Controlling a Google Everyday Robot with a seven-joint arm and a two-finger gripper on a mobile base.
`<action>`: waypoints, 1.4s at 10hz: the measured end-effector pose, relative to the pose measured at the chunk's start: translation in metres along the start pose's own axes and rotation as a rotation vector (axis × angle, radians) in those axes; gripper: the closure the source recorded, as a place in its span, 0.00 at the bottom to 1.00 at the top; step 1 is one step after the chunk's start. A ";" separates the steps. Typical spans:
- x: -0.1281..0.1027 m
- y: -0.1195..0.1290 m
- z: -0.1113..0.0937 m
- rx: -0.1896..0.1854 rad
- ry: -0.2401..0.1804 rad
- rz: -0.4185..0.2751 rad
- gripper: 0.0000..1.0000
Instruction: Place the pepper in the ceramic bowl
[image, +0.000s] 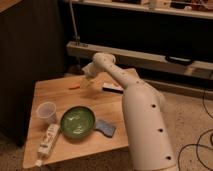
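Note:
The pepper (75, 87) is a slim orange-red piece lying on the wooden table (55, 92) near its far side. The gripper (86, 79) is at the end of the white arm, just right of and above the pepper, over the table's back part. The green ceramic bowl (77, 121) sits at the table's front middle, well in front of the pepper and gripper. It looks empty.
A clear plastic cup (46, 111) stands left of the bowl. A white tube-like package (47, 141) lies at the front left. A blue sponge (105, 127) lies right of the bowl. A black-and-white flat object (113, 88) lies at the back right. A dark cabinet (27, 55) stands at left.

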 end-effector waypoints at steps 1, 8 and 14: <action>0.005 0.001 0.007 -0.002 0.003 0.006 0.20; 0.025 0.005 0.035 -0.035 0.027 0.011 0.20; 0.032 0.010 0.049 -0.134 0.022 0.028 0.70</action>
